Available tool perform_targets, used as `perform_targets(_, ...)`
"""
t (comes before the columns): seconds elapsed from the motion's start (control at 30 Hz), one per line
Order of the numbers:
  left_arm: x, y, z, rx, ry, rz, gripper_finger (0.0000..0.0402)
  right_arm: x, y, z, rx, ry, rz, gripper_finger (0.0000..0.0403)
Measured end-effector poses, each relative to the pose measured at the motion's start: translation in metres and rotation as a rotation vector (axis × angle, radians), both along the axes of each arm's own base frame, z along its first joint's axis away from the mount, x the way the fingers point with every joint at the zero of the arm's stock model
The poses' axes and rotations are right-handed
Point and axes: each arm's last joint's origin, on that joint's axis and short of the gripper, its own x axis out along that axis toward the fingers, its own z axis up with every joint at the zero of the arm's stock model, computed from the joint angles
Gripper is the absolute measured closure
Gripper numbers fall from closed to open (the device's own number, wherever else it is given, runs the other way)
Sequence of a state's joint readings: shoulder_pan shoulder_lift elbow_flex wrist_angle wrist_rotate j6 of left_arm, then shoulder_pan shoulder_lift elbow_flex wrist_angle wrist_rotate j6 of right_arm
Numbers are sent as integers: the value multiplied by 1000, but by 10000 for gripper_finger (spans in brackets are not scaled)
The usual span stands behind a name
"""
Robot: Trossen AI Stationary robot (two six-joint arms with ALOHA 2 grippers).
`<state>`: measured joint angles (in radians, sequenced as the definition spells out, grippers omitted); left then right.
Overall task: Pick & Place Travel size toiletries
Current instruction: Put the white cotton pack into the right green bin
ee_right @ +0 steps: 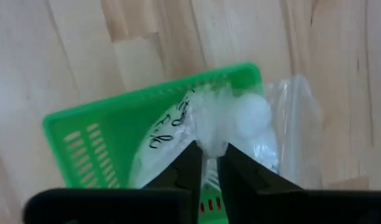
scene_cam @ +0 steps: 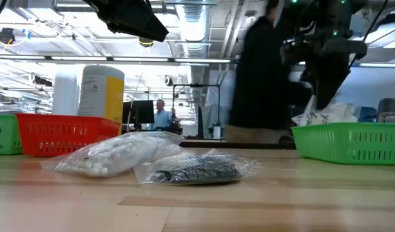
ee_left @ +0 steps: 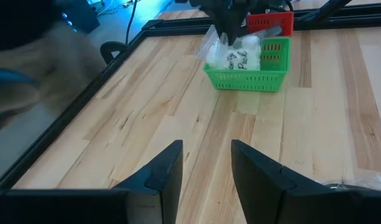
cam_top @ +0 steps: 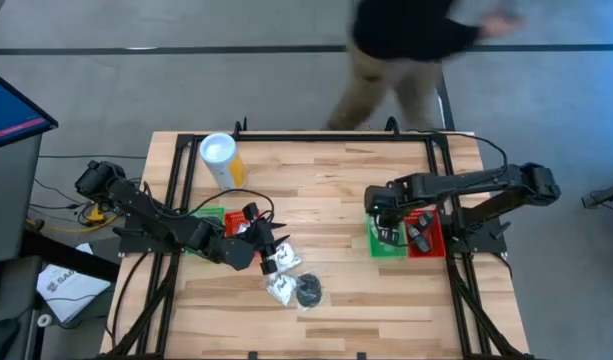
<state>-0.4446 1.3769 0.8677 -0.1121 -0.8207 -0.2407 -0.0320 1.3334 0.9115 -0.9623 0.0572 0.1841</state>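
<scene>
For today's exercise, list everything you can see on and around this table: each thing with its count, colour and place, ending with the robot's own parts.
Yellow cylinder: one, white top, far left of table.
Trays near left arm: two, red and green.
Trays near right arm: two, green and red, side by side.
Bags of white pieces: two, clear, on the table front.
Bag of dark pieces: one, clear, beside them.
White bag with dark print: one, over the right green tray.
Person: one, dark top, beyond the table.
Left gripper: open, empty.
Right gripper: pinching the printed bag.
</scene>
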Motion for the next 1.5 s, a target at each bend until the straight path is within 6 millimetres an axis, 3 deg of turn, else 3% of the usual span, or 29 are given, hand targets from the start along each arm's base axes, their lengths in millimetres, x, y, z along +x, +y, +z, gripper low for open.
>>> perform_targets(0.33, 0, 0, 0, 0, 0, 1, 276, 8, -5, -14, -30, 62, 2, 268)
perform_targets(0.67, 0, 0, 0, 0, -1, 1, 276, -1, -5, 5, -26, -34, -42, 190)
perform_targets(0.9, 0, 0, 0, -11, 2, -10, 276, 2, 0, 7, -10, -84, -62, 176)
perform_targets(1.5, 0, -9, -6, -214, 84, -278, 276, 25, 33, 16, 14, -345, 81, 176)
